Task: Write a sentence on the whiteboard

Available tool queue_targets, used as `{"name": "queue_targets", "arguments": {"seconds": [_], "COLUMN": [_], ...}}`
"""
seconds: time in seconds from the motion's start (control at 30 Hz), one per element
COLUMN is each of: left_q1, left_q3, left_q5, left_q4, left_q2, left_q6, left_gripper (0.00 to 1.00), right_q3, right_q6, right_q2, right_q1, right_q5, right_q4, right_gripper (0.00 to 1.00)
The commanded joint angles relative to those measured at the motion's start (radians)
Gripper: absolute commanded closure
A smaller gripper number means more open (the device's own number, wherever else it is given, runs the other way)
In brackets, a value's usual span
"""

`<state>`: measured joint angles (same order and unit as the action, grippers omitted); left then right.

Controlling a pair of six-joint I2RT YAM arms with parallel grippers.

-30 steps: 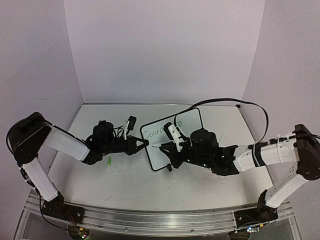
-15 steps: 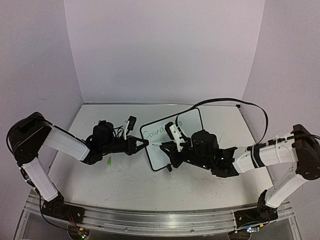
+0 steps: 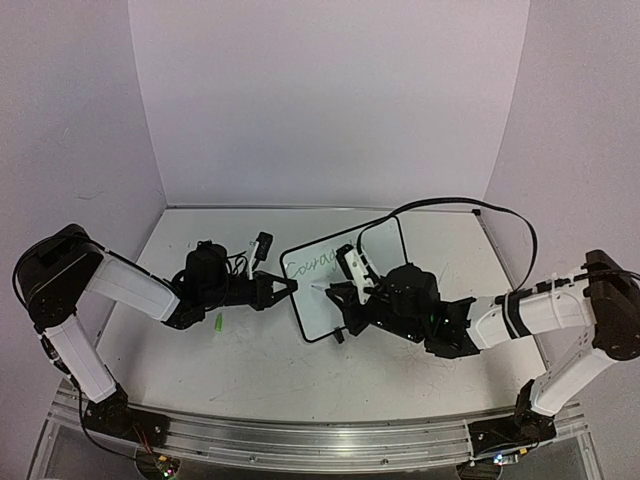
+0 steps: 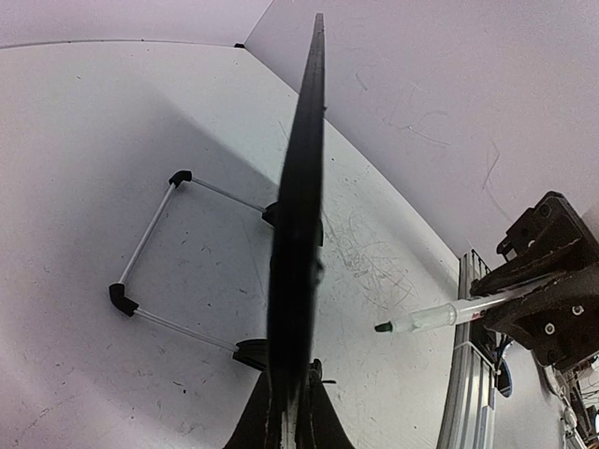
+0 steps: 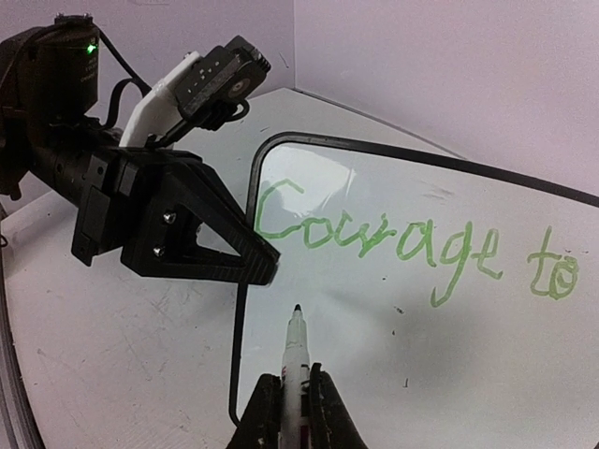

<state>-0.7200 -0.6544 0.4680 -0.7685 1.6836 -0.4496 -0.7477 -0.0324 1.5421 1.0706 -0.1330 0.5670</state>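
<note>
The whiteboard [image 3: 385, 240] stands tilted at mid table. It is edge-on in the left wrist view [image 4: 299, 187] and face-on in the right wrist view [image 5: 449, 355]. Green writing [image 5: 393, 245] on it reads "Courage to" in one line, and part of it shows from above [image 3: 305, 265]. My left gripper [image 3: 285, 287] [image 4: 290, 412] is shut on the board's left edge. My right gripper [image 3: 345, 295] [image 5: 296, 393] is shut on a white marker [image 5: 296, 346] with a green tip. The tip points at the board's face below the "C" and stands a little off it [image 4: 440, 316].
A green marker cap [image 3: 217, 322] lies on the tabletop left of the board. The board's wire stand [image 4: 150, 253] sticks out behind it. A black cable [image 3: 470, 205] loops over the back right. Walls close in on three sides, and a metal rail [image 3: 300, 440] runs along the front.
My right gripper with the marker has shifted slightly right along the board. The left arm and the board have not moved.
</note>
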Motion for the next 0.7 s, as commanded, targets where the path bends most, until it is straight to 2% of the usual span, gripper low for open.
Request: {"name": "queue_targets", "arguments": {"seconds": [0.0, 0.67], "left_q1": [-0.005, -0.009], "left_q3": [-0.026, -0.025], "left_q5": [-0.041, -0.052], "left_q4": [0.048, 0.058], "left_q2": [0.006, 0.001], "left_q6": [0.029, 0.04], "left_gripper": [1.0, 1.0], "right_q3": [0.013, -0.031], "right_q6": [0.007, 0.023], "right_q2": [-0.041, 0.037], "right_q1": [0.005, 0.042], "right_q5": [-0.039, -0.024], "right_q4": [0.055, 0.059], "right_gripper": [1.0, 1.0]}}
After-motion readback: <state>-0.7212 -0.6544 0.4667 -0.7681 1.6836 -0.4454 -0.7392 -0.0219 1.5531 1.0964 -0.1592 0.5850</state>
